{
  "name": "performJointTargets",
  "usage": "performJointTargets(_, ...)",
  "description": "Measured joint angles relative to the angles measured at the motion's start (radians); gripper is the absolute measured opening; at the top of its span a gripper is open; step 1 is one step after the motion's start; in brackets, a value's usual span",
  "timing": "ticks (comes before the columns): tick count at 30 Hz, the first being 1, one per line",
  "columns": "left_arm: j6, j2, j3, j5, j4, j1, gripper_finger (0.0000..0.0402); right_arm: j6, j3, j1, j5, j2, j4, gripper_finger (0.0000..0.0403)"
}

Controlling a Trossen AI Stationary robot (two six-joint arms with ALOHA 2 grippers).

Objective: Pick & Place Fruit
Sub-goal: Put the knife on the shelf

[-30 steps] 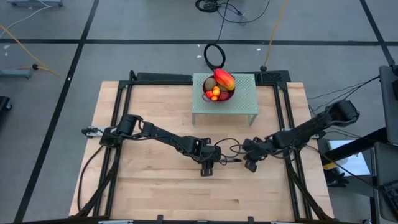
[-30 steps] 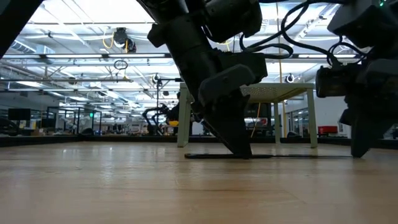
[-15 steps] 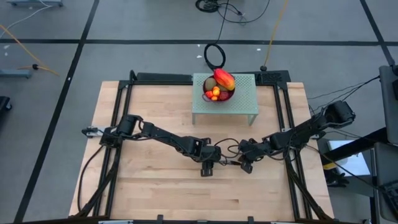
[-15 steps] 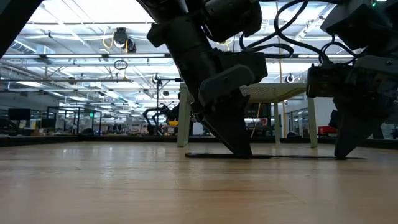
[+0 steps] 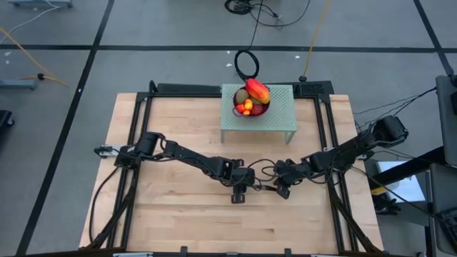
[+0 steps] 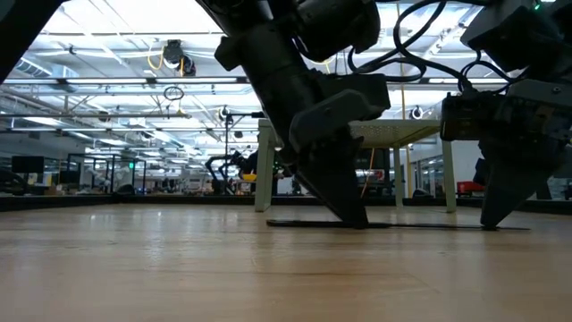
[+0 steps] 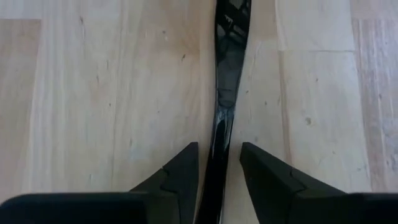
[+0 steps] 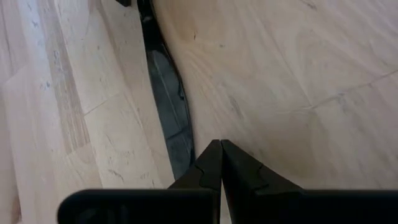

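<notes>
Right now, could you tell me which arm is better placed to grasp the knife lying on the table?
The left. The left gripper straddles the knife with fingers still apart; the right gripper is shut, its tip at the blade end.

The floor (image 5: 178,68) surrounding the work area was grey, divided by dark tape lines, across the upper part of the high view. A yellow cable (image 5: 25,39) crossed its upper left, and black cables (image 5: 268,11) lay coiled at top centre. The wooden table (image 5: 171,214) showed pale planks inside a black frame (image 5: 186,89). In the low view, the room beyond was a large hall: a ceiling (image 6: 98,67) of white beams and ducts carried bright strip lighting, and dark workstations (image 6: 107,183) lined the far left.
</notes>
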Motion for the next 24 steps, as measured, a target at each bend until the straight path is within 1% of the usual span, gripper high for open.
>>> performJointTargets(3,-0.009,0.002,0.0,0.001,0.0,0.0,0.0125,0.0,0.0,0.0,-0.004,0.0,0.001,0.0)
performJointTargets(5,-0.009,0.002,0.0,0.003,0.002,0.0,0.0114,0.0,0.0,0.0,-0.014,0.0,0.001,0.0)
performJointTargets(12,0.009,0.014,0.0,0.011,0.015,-0.001,0.0037,0.0,0.0,0.001,-0.025,-0.001,0.003,0.0)
performJointTargets(15,0.007,0.023,0.001,0.025,0.019,-0.002,0.0014,0.0,0.0,0.002,-0.027,-0.001,0.003,0.0)
performJointTargets(19,0.001,0.032,0.002,0.039,0.035,-0.001,0.0008,0.0,0.0,0.002,-0.036,-0.008,0.0,0.0)
performJointTargets(24,-0.003,0.032,0.002,0.024,0.044,-0.002,0.0009,-0.002,-0.001,0.003,-0.036,-0.031,0.002,0.0)
